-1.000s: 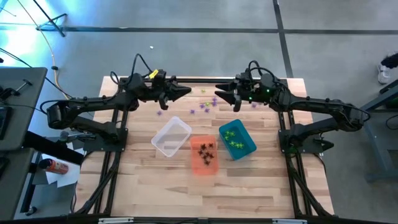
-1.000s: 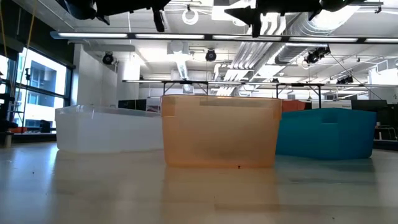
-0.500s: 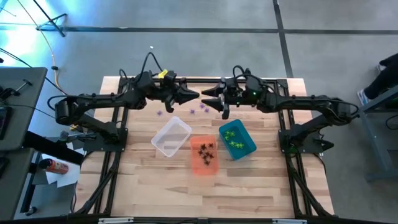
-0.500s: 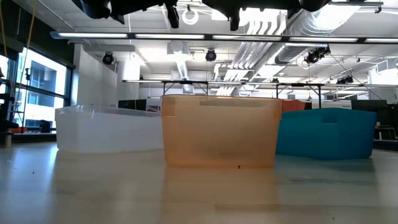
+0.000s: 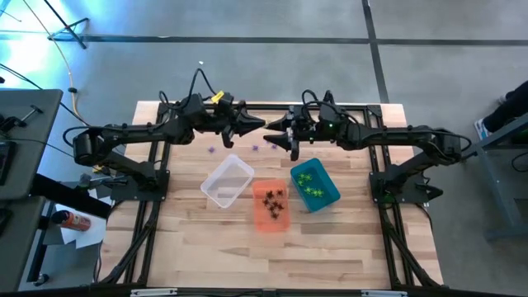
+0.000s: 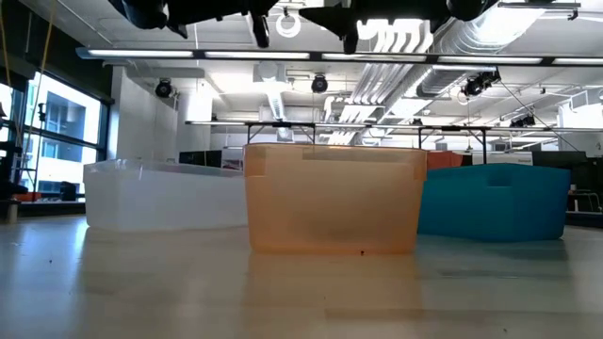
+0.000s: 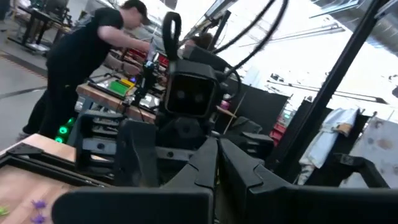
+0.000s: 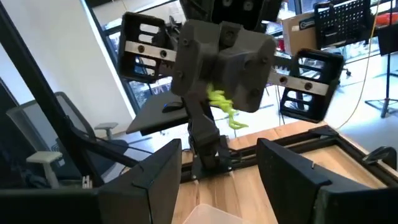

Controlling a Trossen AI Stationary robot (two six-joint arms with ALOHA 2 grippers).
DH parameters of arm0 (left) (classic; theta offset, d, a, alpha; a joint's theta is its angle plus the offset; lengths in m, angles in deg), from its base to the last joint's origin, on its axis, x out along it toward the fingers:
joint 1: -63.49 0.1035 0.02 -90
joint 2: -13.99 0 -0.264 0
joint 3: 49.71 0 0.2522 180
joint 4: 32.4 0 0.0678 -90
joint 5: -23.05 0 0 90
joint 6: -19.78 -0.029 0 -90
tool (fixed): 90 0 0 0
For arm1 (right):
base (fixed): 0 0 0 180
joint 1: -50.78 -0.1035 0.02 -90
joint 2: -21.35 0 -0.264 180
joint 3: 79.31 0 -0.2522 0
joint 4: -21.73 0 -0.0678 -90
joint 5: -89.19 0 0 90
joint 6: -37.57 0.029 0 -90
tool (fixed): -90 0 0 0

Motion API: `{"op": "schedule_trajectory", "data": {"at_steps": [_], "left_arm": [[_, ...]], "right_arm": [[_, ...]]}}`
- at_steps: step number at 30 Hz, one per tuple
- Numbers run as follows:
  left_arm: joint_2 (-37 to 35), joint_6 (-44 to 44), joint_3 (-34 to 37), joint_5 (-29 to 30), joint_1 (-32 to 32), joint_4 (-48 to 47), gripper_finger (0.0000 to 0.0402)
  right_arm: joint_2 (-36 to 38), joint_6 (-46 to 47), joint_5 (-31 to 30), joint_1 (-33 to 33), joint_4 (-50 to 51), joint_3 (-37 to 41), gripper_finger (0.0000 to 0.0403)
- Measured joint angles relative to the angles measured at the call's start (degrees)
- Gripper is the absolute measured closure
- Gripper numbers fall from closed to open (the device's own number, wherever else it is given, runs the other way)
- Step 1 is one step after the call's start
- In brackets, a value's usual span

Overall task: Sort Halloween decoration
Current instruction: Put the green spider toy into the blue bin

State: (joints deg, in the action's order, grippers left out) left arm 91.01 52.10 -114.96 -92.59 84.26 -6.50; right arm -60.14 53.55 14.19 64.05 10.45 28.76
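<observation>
Loose purple Halloween decoration pieces (image 5: 254,148) lie on the wooden table (image 5: 330,256) near its far edge; they also show in the left wrist view as purple bits (image 7: 37,205). Black pieces (image 5: 271,198) sit in the orange bin (image 5: 271,216), and green pieces (image 5: 309,183) in the teal bin (image 5: 323,191). My left gripper (image 5: 257,125) hovers shut on a yellow-green piece above the far middle of the table, its shut tips (image 7: 214,158) pointing toward the right arm. My right gripper (image 5: 280,136) faces it, open and empty (image 8: 221,177), high above the purple pieces.
A clear bin (image 5: 228,181) stands left of the orange one; the three bins stand in a row in the low view, the orange bin (image 6: 334,198) nearest. The two gripper tips are close together in mid-air. A person (image 7: 93,56) works beyond the table.
Both grippers have moved toward each other over the far middle of the table, staying high. The right one has travelled farther, toward the table's left edge, and has rolled a little. Neither has changed its finger gap. Apart from the piece in my left gripper, the decoration pieces and bins have stayed put.
</observation>
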Motion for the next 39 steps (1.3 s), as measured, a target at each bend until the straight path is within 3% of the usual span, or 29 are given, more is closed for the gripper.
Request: {"op": "schedule_trajectory", "data": {"at_steps": [6,17,20,31,35,39], "left_arm": [[0.0,0.0,0.0,0.2,0.2,-1.8,0.0401],[0.0,-1.9,0.1,1.3,0.2,-3.7,0.0401],[0.0,-1.9,0.1,1.3,0.2,-4.1,0.0401],[0.0,-1.9,0.1,2.0,0.2,-4.3,0.04],[0.0,3.2,0.1,3.8,0.7,-6.9,0.0381],[0.0,3.9,0.1,3.5,2.1,-8.2,0.0338]], "right_arm": [[-0.3,-1.0,-3.6,-0.2,-0.6,0.0,0.0199],[-0.3,-1.8,-2.9,0.2,-1.2,0.0,0.0203],[-0.3,-3.1,-4.2,0.2,-1.2,0.0,0.0227],[-0.3,-3.1,-5.0,0.6,-0.9,0.0,0.0383],[-0.3,-2.9,-5.0,0.6,-0.6,0.1,0.0394],[-0.3,-3.0,-5.1,0.7,-0.6,0.1,0.04]]}}
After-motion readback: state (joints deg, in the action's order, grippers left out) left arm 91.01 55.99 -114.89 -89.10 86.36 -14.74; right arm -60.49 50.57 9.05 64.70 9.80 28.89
